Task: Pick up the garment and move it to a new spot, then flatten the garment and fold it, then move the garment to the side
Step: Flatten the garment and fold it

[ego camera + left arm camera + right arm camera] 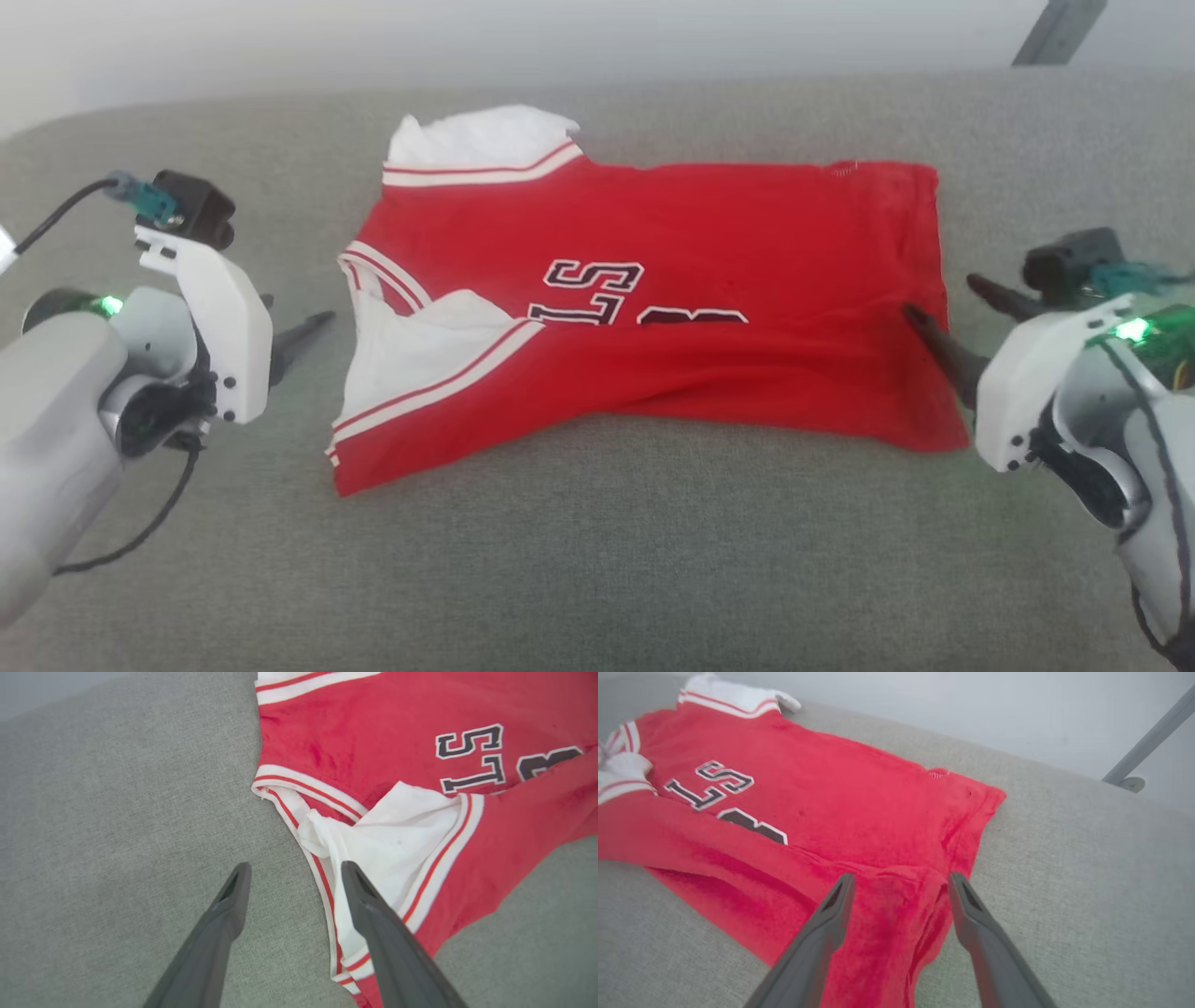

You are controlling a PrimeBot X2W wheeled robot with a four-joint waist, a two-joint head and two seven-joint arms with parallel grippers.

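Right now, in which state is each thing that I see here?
garment, lying on the grey cushion, one long edge folded over its lettering, not held.
left tool, open, at the sleeve end, holding nothing.
right tool, open, over the hem end, holding nothing.

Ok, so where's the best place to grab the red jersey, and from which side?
Probably its two short ends: left gripper from the left onto the striped trim, right gripper from the right onto the hem edge. The red jersey lies flat, near half folded over the lettering, so pinching both layers should keep the fold.
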